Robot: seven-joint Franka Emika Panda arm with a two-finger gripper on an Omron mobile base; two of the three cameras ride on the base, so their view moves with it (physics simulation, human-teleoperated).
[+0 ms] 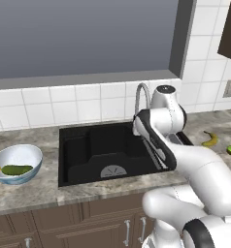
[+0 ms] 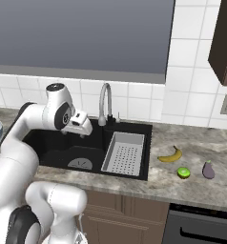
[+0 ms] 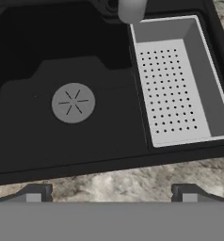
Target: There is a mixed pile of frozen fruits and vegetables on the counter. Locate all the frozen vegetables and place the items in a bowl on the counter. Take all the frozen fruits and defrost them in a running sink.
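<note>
Right base view shows the gripper (image 2: 82, 127) up over the black sink (image 2: 53, 143), near the shiny faucet (image 2: 105, 102). Its jaws are as wide apart as they go, and nothing is in them. In the hand view the two dark finger tips (image 3: 37, 192) stand far apart at the bottom, with the round drain (image 3: 73, 103) at about 11 o'clock from the middle and the grey tray with holes (image 3: 172, 89) at about 2 o'clock.

The cucumber (image 1: 16, 170) already lies in the pale blue bowl (image 1: 25, 154) on the counter (image 1: 35, 191), at 9 o'clock from the sink in the left base view.

Three things wait on the counter at 3 o'clock from the sink in the right base view. The banana (image 2: 170, 155) is closest to the sink. The lime (image 2: 183, 172) is just beside it, toward 5 o'clock. The eggplant (image 2: 208, 169) sits near the lime, at its 3 o'clock.

I think all three are light and, being frozen, hard. They may also be slippery. The banana is curved, so its thick middle looks like the best place to pinch. The lime is round and could roll away, so the fingers should close right across its middle. The eggplant looks fat at the bottom, so its wide belly seems the best spot.
</note>
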